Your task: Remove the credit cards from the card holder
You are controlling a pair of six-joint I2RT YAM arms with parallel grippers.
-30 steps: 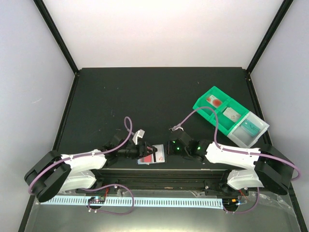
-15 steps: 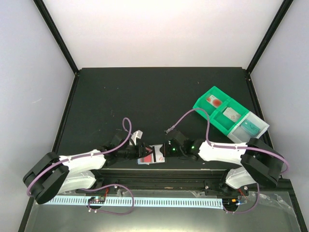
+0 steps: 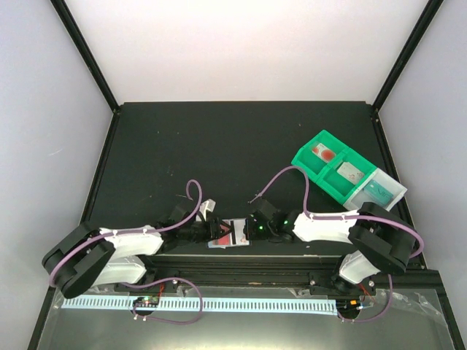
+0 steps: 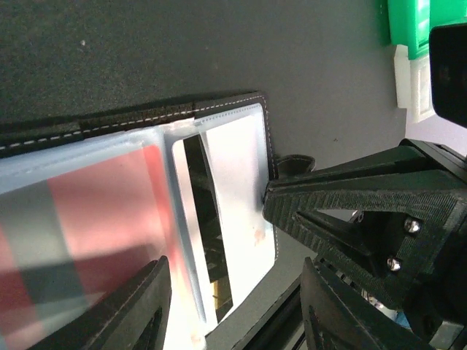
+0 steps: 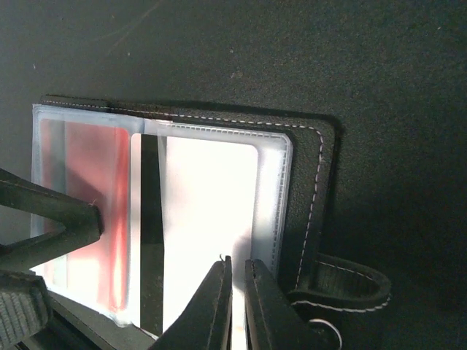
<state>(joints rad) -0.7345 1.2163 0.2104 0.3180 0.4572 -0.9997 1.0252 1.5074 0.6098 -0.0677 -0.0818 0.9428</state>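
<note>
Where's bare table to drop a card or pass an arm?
Free: far half of the table, back edge down to the arms, left of the green tray. Crowded: near centre, where left end effector and right end effector meet at the card holder; a purple cable crosses the gap toward the tray.

Card holder partly beyond frame edge.

Black table bears open card holder and green tray.

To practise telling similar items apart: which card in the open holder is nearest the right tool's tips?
The white card, in the pocket beside the snap tab; the red card sits in the far pocket.
</note>
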